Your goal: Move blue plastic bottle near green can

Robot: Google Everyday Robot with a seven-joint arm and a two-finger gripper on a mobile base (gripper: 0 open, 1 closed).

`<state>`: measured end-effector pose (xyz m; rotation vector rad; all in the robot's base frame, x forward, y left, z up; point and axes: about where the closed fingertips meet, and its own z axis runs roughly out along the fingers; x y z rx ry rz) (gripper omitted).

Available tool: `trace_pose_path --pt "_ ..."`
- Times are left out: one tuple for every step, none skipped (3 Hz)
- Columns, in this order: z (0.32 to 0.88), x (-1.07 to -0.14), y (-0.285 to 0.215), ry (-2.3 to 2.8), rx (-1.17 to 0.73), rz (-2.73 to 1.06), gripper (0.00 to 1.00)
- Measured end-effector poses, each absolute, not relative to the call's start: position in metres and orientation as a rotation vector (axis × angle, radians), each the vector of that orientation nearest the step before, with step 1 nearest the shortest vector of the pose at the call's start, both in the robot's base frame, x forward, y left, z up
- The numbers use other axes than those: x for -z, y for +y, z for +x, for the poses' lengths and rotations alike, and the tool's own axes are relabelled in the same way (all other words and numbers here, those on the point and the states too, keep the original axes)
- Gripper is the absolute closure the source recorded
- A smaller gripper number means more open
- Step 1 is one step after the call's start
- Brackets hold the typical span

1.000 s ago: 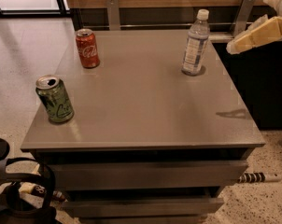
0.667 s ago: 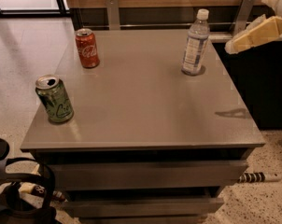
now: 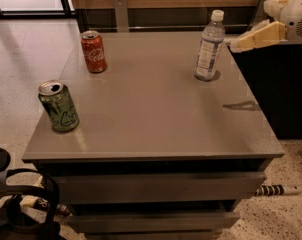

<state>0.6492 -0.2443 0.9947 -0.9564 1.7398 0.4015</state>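
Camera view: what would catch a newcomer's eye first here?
The blue plastic bottle stands upright at the grey table's far right, with the cream gripper hanging just right of it, not touching. The green can sits at the near left edge, and a red can at the far left.

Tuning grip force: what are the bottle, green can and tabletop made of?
Blue plastic bottle: clear plastic, see-through, paper-like label. Green can: likely painted metal, shiny silver top. Tabletop: smooth grey semi-gloss, perhaps laminate; it shows reflections. Hand hovers beside the bottle, apart.
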Motion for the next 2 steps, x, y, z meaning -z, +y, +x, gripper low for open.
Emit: trace_pose_path --pt "0.685 -0.973 -0.229 1.686 -0.519 -0.906 0.00" --pt "0.710 -0.956 -0.209 1.616 -0.612 -0.877 0.00"
